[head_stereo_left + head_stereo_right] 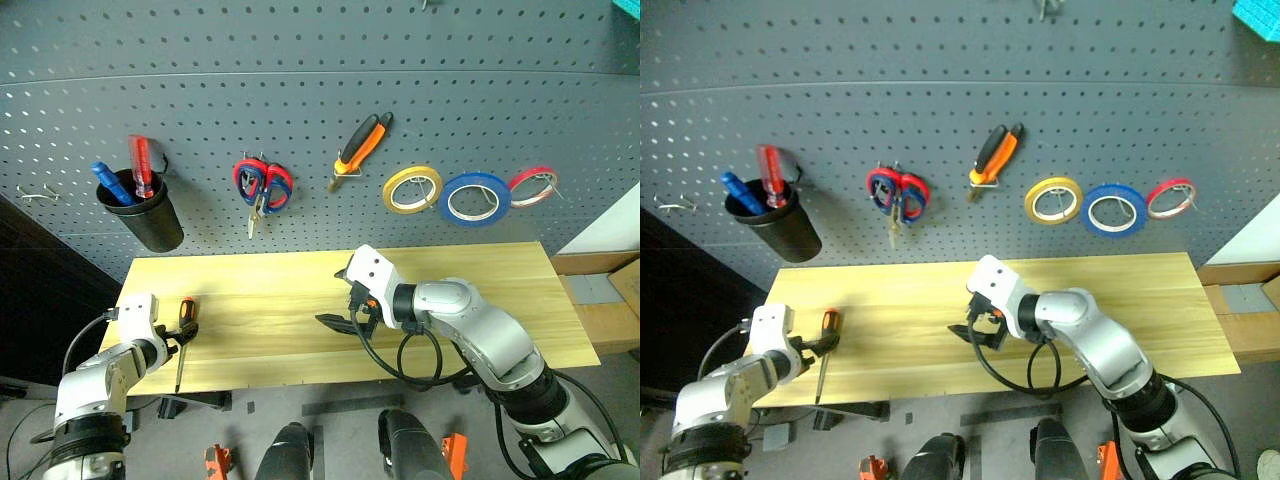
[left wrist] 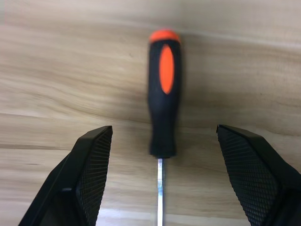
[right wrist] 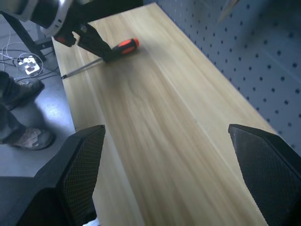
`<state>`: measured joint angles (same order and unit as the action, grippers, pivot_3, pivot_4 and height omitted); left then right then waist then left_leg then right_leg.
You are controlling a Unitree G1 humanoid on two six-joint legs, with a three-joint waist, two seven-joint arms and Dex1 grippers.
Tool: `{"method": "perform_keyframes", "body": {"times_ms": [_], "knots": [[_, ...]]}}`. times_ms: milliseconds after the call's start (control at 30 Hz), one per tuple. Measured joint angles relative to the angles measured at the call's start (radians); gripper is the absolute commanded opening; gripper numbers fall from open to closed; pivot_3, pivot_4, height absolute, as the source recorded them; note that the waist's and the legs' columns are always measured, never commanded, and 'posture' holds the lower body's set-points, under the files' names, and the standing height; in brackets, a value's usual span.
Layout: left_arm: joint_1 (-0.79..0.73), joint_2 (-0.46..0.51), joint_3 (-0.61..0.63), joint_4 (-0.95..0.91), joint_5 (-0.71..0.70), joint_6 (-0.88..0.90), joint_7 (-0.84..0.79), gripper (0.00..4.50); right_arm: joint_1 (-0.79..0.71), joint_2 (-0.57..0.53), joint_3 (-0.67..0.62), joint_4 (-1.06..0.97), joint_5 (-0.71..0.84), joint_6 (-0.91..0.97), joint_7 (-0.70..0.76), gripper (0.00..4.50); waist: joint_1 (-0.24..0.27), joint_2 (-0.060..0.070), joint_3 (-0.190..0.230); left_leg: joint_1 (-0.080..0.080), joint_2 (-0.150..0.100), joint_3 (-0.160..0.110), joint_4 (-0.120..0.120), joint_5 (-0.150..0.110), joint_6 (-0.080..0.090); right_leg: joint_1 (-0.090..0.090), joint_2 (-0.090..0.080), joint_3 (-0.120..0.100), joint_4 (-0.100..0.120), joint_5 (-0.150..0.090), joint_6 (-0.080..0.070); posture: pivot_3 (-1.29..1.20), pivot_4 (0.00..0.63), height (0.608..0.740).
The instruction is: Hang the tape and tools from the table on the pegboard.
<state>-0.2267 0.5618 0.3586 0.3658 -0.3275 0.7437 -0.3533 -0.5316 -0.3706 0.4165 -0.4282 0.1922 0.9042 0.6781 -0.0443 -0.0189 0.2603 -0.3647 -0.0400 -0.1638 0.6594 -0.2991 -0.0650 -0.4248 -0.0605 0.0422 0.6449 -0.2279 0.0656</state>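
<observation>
An orange-and-black screwdriver (image 1: 184,325) lies on the left end of the light wood table (image 1: 450,270), handle toward the pegboard (image 1: 320,60). My left gripper (image 2: 163,128) is open, its fingers on either side of the spot where handle meets shaft (image 2: 160,188), not touching it. My right gripper (image 1: 345,318) hangs open over the middle of the table with nothing in it. On the pegboard hang the blue tape (image 1: 475,198), the orange-and-black pliers (image 1: 362,145) and scissors (image 1: 262,185) with dark blue and red handles.
A black cup (image 1: 145,212) on the pegboard's left holds a blue and a red screwdriver. A yellow tape roll (image 1: 412,188) and a red one (image 1: 533,185) hang beside the blue tape. Cardboard boxes (image 1: 600,300) stand past the table's right end.
</observation>
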Motion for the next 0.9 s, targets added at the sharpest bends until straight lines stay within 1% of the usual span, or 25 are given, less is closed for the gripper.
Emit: {"method": "perform_keyframes", "body": {"times_ms": [100,200,300,333,400,433,533,567,733,800,900], "knots": [[-0.049,-0.001,0.000,0.092,0.011,-0.009,0.016,3.75,-0.007,-0.007,0.000,-0.003,0.012,0.017,0.002,4.50,-0.011,-0.001,0.011,-0.001,0.000,0.000,0.000,0.000,0.000,-0.001,0.000,0.000,0.000,0.000,0.000,-0.08,0.320,0.740],[-0.107,0.003,0.001,0.169,0.023,-0.035,0.019,3.75,-0.013,-0.018,-0.001,-0.008,0.025,0.036,0.002,4.50,-0.014,0.001,0.014,-0.001,0.000,0.000,0.000,0.000,0.000,-0.001,-0.001,0.000,0.000,0.000,0.000,-0.09,0.320,0.740],[-0.155,0.004,0.000,0.246,0.038,-0.071,0.019,3.18,-0.015,-0.026,-0.002,-0.018,0.032,0.051,0.001,4.50,-0.016,0.002,0.016,-0.001,0.000,0.001,0.000,0.000,0.000,-0.001,-0.001,0.000,0.000,0.000,0.000,-0.09,0.317,0.740],[-0.171,0.005,-0.001,0.274,0.045,-0.086,0.018,2.90,-0.016,-0.031,-0.002,-0.022,0.036,0.058,0.001,4.50,-0.016,0.003,0.016,-0.001,0.000,0.001,0.000,0.000,0.000,-0.001,-0.001,0.000,0.000,0.000,0.000,-0.10,0.314,0.740],[-0.185,0.005,-0.004,0.300,0.056,-0.102,0.012,2.19,-0.018,-0.038,-0.002,-0.024,0.044,0.070,0.001,4.50,-0.017,0.003,0.016,-0.001,0.000,0.001,0.000,0.000,0.000,-0.001,-0.001,0.000,0.000,0.000,0.000,-0.10,0.304,0.740],[-0.187,0.005,-0.005,0.302,0.057,-0.102,0.010,1.96,-0.018,-0.039,-0.003,-0.024,0.047,0.072,0.000,4.50,-0.017,0.003,0.016,-0.001,0.000,0.001,0.000,0.000,0.000,-0.001,-0.001,0.000,0.000,0.000,0.000,-0.10,0.299,0.740],[-0.156,0.005,-0.010,0.267,0.059,-0.105,-0.007,1.04,-0.022,-0.038,-0.007,-0.024,0.062,0.077,-0.003,4.50,-0.022,0.003,0.016,0.000,0.000,0.001,0.000,0.000,0.000,-0.001,-0.002,0.000,0.000,0.000,0.000,-0.09,0.280,0.740],[-0.138,0.004,-0.015,0.252,0.061,-0.110,-0.009,0.94,-0.023,-0.038,-0.009,-0.024,0.064,0.077,-0.003,4.50,-0.023,0.003,0.016,0.000,0.000,0.001,0.000,0.000,0.000,-0.001,-0.002,0.001,0.000,0.000,0.000,-0.09,0.268,0.740],[0.024,-0.022,-0.060,0.055,0.088,-0.171,-0.002,0.94,-0.015,-0.056,-0.023,-0.024,0.064,-0.005,0.004,4.50,-0.026,0.002,0.015,-0.001,-0.001,0.001,-0.001,-0.001,-0.001,-0.001,-0.004,0.001,-0.001,0.000,0.000,-0.08,0.233,0.740],[0.088,-0.042,-0.073,-0.032,0.105,-0.186,0.020,0.94,0.011,-0.068,-0.030,-0.031,0.060,-0.076,0.013,4.50,-0.026,0.001,0.014,-0.001,-0.001,0.002,-0.001,-0.001,-0.001,-0.001,-0.004,0.001,-0.002,0.000,0.001,-0.07,0.215,0.740],[0.214,-0.100,-0.078,-0.200,0.138,-0.260,0.088,0.94,0.060,-0.085,-0.053,-0.031,0.052,-0.257,0.047,4.50,-0.024,-0.004,0.011,-0.003,0.000,0.002,-0.001,-0.001,-0.002,-0.003,-0.005,0.001,-0.002,0.000,0.001,-0.07,0.194,0.740]]}}
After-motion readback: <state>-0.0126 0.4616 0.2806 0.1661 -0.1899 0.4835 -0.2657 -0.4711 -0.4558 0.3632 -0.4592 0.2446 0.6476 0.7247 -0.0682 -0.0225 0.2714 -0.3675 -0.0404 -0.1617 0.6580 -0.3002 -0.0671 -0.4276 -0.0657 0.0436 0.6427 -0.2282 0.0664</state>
